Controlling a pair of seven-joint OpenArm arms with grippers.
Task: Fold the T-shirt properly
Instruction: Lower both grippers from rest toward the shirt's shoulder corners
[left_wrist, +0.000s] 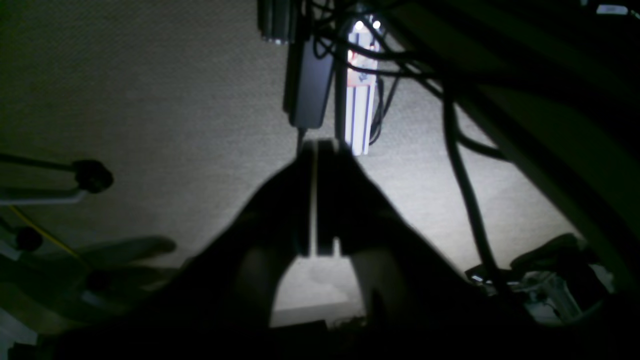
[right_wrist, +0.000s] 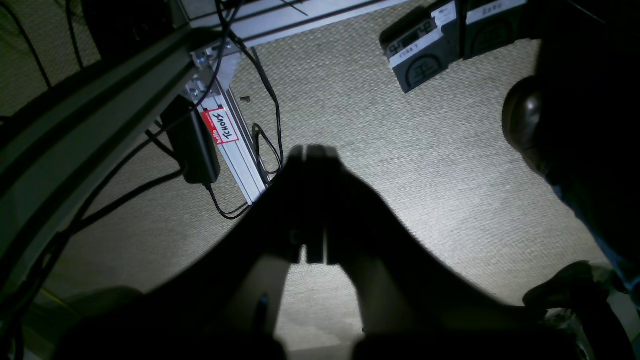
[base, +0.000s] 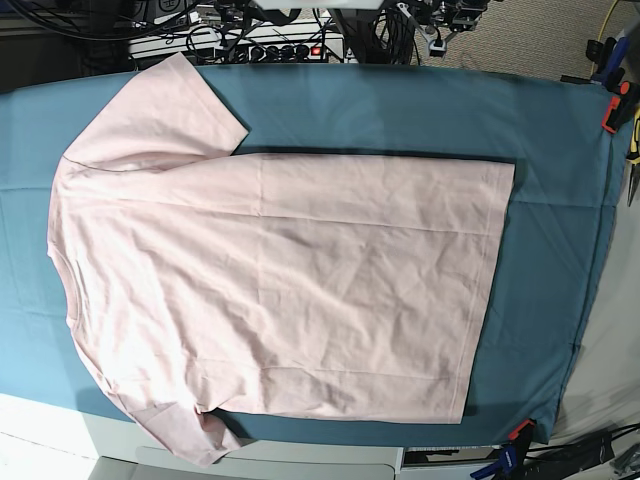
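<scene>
The pale pink T-shirt (base: 280, 290) lies spread flat on the teal table cloth (base: 560, 200), plain side up. Its collar is at the left, its hem at the right, with one sleeve at the top left and the other at the bottom left. Both arms show at the top edge of the base view. In the left wrist view my left gripper (left_wrist: 316, 146) is shut with nothing in it, over carpet floor. My right gripper (right_wrist: 314, 149) is likewise shut and empty above the carpet. The T-shirt is out of both wrist views.
Clamps (base: 612, 105) hold the cloth at the right edge, and another clamp (base: 515, 432) sits at the bottom right. Cables and a power strip (base: 280, 45) run behind the table. Under the grippers are an aluminium frame rail (right_wrist: 235, 145), a power adapter (left_wrist: 307, 90) and black cases (right_wrist: 425, 47).
</scene>
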